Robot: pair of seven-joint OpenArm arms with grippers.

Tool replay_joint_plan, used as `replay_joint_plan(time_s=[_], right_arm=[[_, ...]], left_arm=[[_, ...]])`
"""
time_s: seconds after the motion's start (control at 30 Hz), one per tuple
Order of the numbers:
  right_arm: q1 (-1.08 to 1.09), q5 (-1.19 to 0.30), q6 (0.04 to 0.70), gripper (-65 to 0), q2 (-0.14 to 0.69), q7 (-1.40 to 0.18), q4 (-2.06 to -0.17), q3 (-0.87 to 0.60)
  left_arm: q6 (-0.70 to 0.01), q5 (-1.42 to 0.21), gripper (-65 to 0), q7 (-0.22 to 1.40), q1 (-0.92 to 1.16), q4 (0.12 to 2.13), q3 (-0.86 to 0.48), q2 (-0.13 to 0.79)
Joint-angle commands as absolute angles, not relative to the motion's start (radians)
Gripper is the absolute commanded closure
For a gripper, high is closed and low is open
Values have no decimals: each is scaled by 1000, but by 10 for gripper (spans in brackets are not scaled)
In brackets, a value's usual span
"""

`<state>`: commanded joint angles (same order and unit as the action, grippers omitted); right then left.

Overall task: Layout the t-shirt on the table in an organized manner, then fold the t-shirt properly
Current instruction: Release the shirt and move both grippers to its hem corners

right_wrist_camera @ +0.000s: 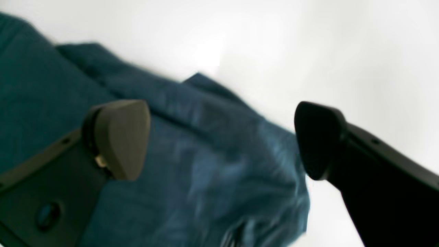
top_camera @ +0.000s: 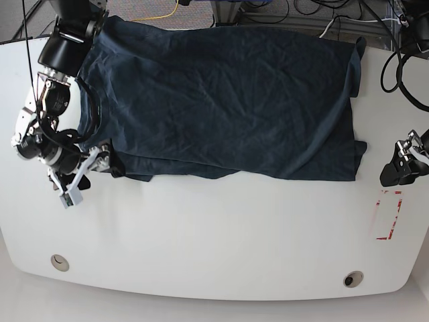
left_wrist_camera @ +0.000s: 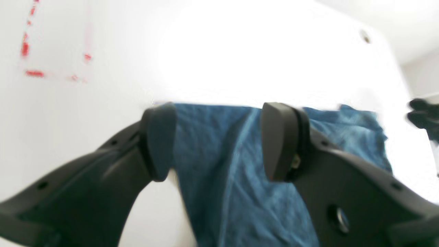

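Two grommet holes [top_camera: 59, 262] dot the table [top_camera: 221, 235] below the t-shirt [top_camera: 228, 100].

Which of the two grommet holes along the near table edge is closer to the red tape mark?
The grommet hole at the base view's right, just below the red tape mark. The other grommet hole sits far across the table.

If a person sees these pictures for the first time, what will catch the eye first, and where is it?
The eye goes first to the dark blue t-shirt, spread wide over the far half of the white table. Next comes the right gripper at the shirt's near corner on the base view's left, jaws open with cloth between them in its wrist view. The left gripper is off the shirt near the red tape mark, open too.
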<state>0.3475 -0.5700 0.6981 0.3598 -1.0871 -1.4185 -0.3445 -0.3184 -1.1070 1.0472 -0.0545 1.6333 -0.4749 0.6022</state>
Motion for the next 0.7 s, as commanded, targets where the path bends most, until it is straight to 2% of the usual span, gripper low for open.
replay_joint_plan(time_s=[0.33, 0.7], right_arm=[[484, -435, 698, -650, 354, -851, -1115, -186], [515, -415, 698, -650, 352, -576, -840, -45]], left_arm=[[-320, -949, -368, 1047, -127, 1633, -437, 513], [-320, -940, -368, 1047, -125, 1633, -433, 463]])
